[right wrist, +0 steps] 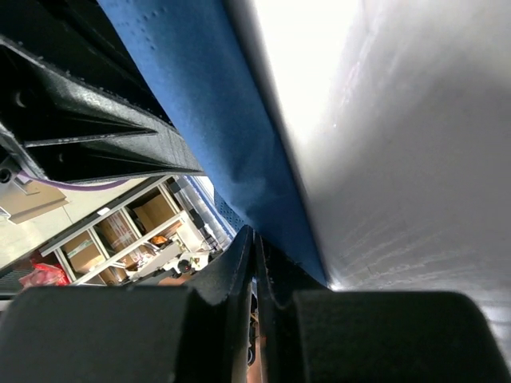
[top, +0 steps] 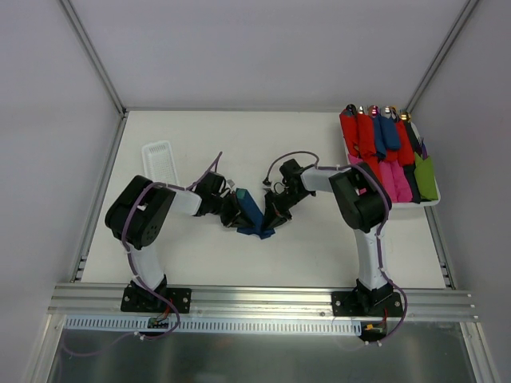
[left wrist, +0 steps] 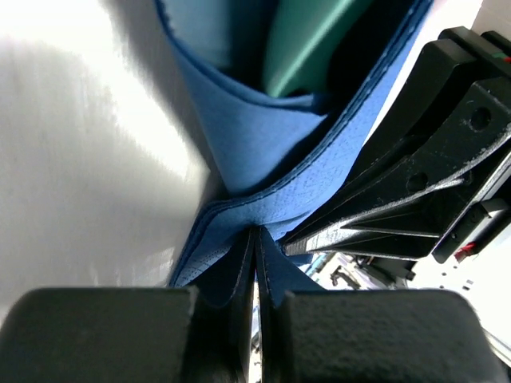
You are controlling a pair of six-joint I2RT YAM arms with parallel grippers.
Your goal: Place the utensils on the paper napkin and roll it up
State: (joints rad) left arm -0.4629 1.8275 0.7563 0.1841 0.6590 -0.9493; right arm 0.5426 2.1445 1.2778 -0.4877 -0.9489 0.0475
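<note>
Where the two arms meet near the middle of the table (top: pixel 319 247), the napkin (top: pixel 254 214) lies between them as a loose navy roll. Its long axis runs slantwise in the top view, from far-left to near-right. The teal end of a utensil (left wrist: pixel 302 44) shows at the far-left end, so the roll points away from the arm bases and a little to the left. The left gripper (top: pixel 233 211) is at the left flank of the roll; in its wrist view the two fingers are pressed together with a folded edge of the napkin pinched between them. The right gripper (top: pixel 275 214) is at the opposite flank, its fingers also together on a thin edge of the paper. I cannot tell how many utensils are inside. Well apart, at the far right, a tray (top: pixel 427 204) holds coloured rolls (top: pixel 375 152).
</note>
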